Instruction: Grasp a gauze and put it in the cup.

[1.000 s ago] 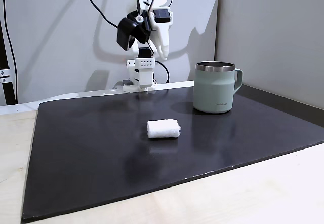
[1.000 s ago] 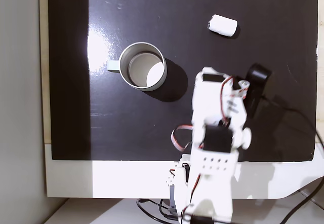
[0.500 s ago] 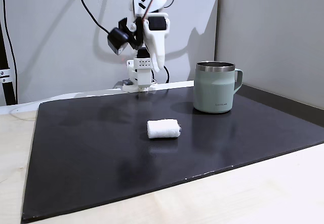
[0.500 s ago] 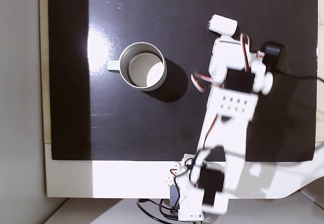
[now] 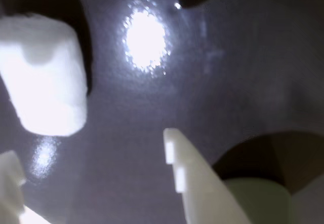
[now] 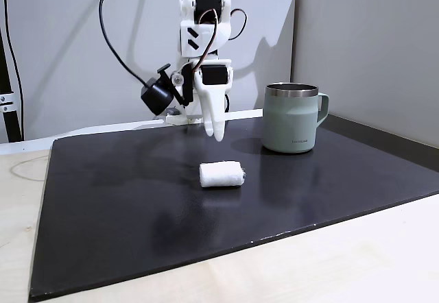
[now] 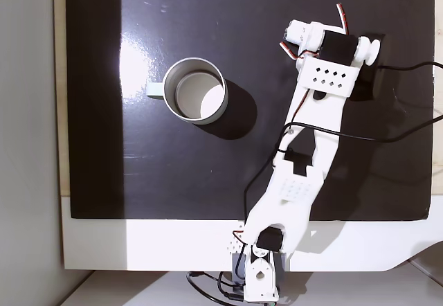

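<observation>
The gauze [image 6: 221, 174], a small white fuzzy roll, lies on its side on the black mat, to the left of the cup in this fixed view. The sage-green cup [image 6: 293, 119] stands upright with its handle to the right. My gripper [image 6: 215, 134] points down, hanging a little above and behind the gauze without touching it. In the wrist view the gauze [image 5: 43, 72] lies at the upper left, beyond the fingertips. The gripper [image 5: 88, 145] is open with nothing between its white fingers [image 5: 190, 178]. The cup [image 5: 258, 198] shows at the lower right. From above, the gripper [image 7: 304, 36] covers most of the gauze.
The black mat [image 6: 123, 200] lies on a pale wooden table [image 6: 343, 262]. Seen from above, the cup [image 7: 223, 102] stands left of the stretched arm [image 7: 311, 133]. A black cable [image 6: 116, 35] loops to a small black camera beside the wrist. Walls close the back and right.
The arm has unfolded from its raised pose near the base, reached out across the mat and lowered the gripper over the gauze. Gauze and cup have not moved.
</observation>
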Robot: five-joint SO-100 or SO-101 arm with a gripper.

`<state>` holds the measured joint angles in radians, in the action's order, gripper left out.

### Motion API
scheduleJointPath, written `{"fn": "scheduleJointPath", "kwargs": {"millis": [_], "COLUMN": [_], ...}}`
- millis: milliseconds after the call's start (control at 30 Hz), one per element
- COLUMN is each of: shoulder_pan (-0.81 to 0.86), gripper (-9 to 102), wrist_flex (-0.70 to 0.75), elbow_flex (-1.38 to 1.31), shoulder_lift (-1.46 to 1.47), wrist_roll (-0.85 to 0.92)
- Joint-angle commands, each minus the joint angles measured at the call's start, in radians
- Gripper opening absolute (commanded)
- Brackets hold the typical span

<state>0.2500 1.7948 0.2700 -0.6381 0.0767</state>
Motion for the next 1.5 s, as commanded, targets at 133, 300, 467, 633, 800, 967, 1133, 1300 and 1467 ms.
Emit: {"fn": "scheduleJointPath", "kwargs": {"millis": [133,300,467,633,800,967,1133,1300,1467], "shoulder_pan": [0.023,0.031,0.029,0.025,0.014,0.011,0.005,0.000,0.000], "gripper": [33,33,34,35,35,35,34,28,12], "wrist_flex": [0.006,0.003,-0.038,-0.100,-0.146,-0.176,-0.187,-0.187,-0.187], "elbow_flex": [-0.287,-0.434,-0.492,-0.485,-0.465,-0.440,-0.440,-0.440,-0.440], "shoulder_lift": [0.147,0.256,0.299,0.314,0.337,0.367,0.407,0.428,0.433], "wrist_roll": [0.021,0.012,-0.015,-0.031,-0.029,-0.028,-0.025,-0.029,-0.055]}}
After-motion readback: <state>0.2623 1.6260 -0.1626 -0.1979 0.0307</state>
